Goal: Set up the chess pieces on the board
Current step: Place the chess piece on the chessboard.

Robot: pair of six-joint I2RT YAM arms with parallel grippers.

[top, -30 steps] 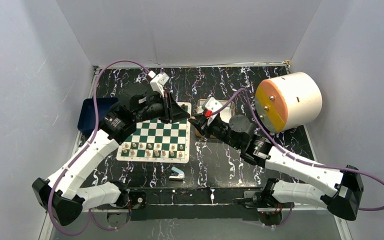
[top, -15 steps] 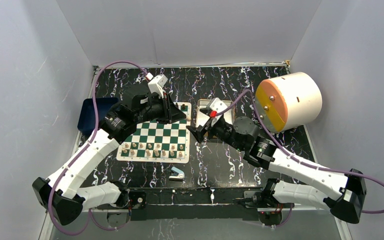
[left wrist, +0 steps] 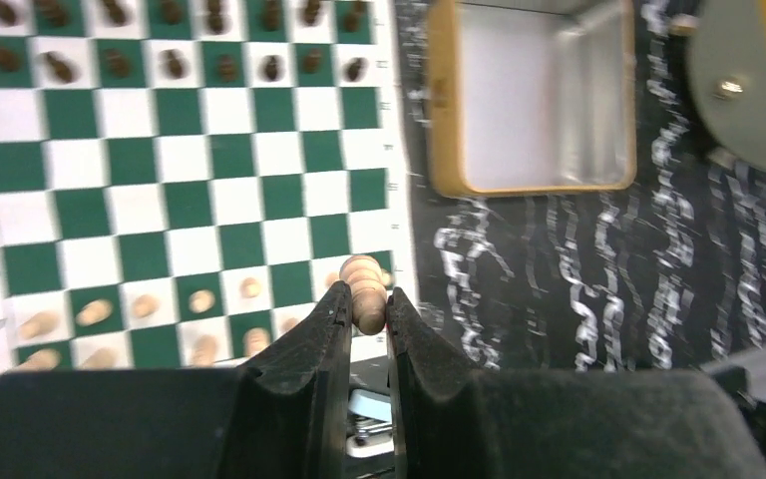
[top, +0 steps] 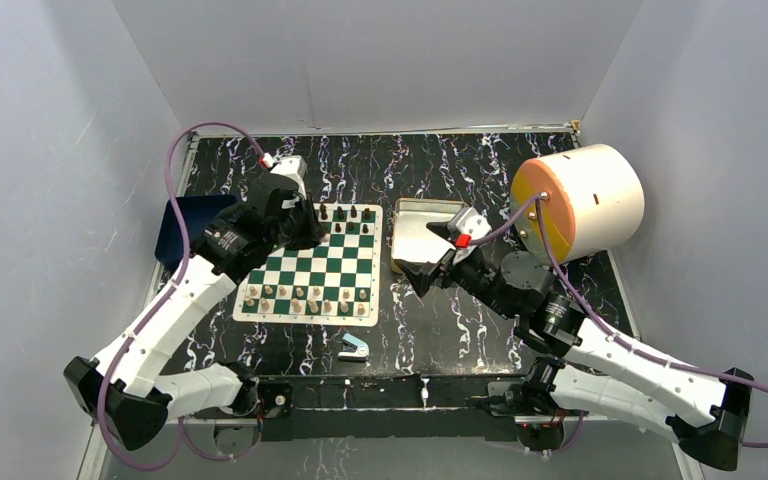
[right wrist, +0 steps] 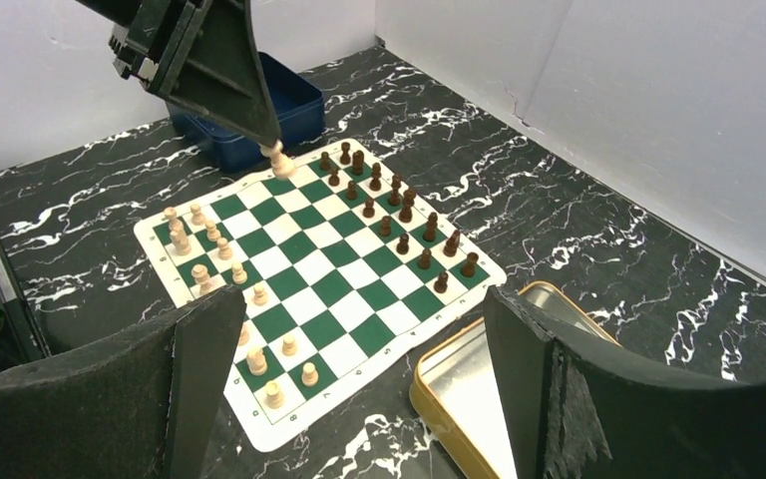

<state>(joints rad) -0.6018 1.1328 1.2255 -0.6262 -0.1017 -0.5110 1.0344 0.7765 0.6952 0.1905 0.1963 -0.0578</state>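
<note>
Right claw [right wrist: 359, 329] hangs wide open, empty, beside the tin [top: 422, 228] (nothing in it). Placing step — left claw [left wrist: 367, 305] pinches a pale chess piece [left wrist: 364, 284] above the board [top: 312, 268], near its middle. Next it probably needs lowering onto a free square in the near pale rows [top: 305, 298].

Left arm [top: 160, 330], right arm [top: 640, 362]: white links, black joints, purple cable [top: 168, 170]. Left gripper [left wrist: 364, 304], right gripper [right wrist: 361, 304]: black wedge fingers [left wrist: 309, 349].

A black streaky table [top: 460, 165] holds an open silver tin [top: 410, 230] with a gold rim. A dark blue tray [top: 180, 225] sits at the left, a big white drum [top: 600, 195] with an orange face at the right, a little stapler [top: 353, 348] in front.
</note>
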